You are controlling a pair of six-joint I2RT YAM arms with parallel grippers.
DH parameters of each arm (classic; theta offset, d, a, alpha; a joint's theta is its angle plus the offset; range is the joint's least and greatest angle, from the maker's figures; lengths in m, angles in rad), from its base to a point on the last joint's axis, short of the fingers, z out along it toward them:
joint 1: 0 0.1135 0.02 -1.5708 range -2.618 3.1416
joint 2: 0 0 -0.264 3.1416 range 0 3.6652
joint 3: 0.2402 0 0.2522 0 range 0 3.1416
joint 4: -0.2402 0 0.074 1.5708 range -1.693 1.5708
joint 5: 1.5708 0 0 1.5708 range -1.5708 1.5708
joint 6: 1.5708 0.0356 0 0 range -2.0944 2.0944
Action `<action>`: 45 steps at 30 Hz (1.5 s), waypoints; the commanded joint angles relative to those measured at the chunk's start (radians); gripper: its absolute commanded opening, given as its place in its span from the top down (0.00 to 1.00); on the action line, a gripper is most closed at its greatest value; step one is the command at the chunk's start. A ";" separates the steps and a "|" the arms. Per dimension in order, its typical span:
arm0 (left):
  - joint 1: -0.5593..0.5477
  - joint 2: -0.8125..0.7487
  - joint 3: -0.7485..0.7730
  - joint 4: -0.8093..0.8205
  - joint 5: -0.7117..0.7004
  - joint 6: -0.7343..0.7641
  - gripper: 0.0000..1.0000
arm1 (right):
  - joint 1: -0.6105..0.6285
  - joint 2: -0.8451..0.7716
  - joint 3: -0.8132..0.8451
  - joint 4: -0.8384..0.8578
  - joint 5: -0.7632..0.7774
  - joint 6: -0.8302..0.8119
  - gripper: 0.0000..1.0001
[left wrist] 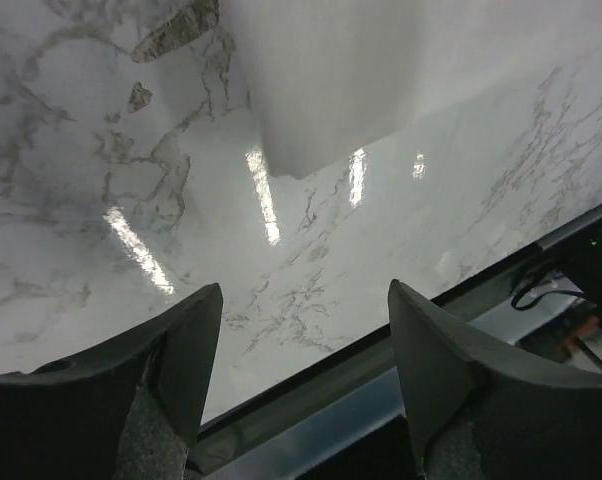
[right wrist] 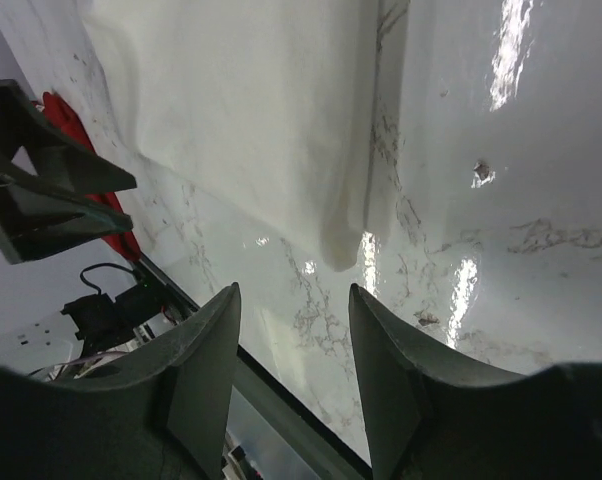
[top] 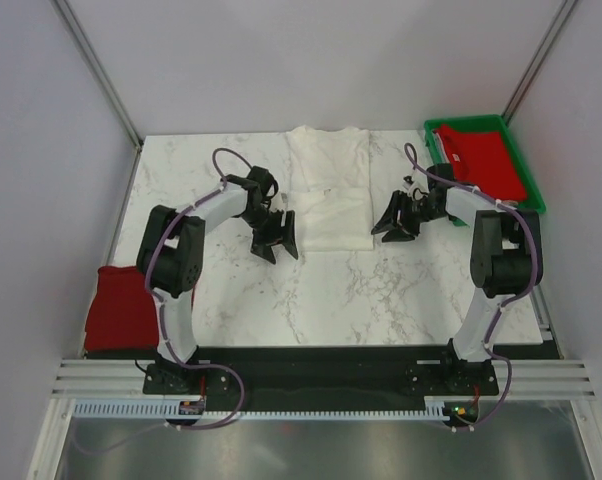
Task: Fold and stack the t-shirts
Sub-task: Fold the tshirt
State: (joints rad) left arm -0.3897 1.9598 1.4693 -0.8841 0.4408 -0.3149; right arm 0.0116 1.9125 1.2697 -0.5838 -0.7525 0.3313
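Left gripper and right gripper, fingers spread and empty, flank the white t-shirt at its near hem, likely lining up a fold.

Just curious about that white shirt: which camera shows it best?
The top external view: the whole white shirt shows, partly folded. The left wrist view catches only one corner; the right wrist view, one edge and corner.

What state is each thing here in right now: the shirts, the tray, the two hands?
white t-shirt, flat on the table, partly folded, neither hand on it.
green tray, holding one red shirt.
red t-shirt in the tray, lying flat inside.
red t-shirt on the left, lying at the table's near left corner.
left hand, open, empty.
right hand, open, empty.
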 commanded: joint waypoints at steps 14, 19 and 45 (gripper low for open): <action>0.003 0.179 0.082 0.099 0.177 -0.159 0.34 | 0.042 0.022 -0.085 0.090 -0.071 0.072 0.45; 0.017 0.194 0.106 0.097 0.158 -0.158 0.38 | 0.056 0.048 -0.081 0.088 -0.065 0.071 0.45; 0.058 0.242 0.145 0.076 0.118 -0.127 0.51 | 0.062 0.086 -0.056 0.018 -0.010 0.012 0.46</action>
State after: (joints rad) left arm -0.3294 2.2005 1.6192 -0.8116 0.5598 -0.4389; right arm 0.0704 2.0155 1.2148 -0.5388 -0.7879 0.3798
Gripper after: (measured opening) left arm 0.495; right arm 0.536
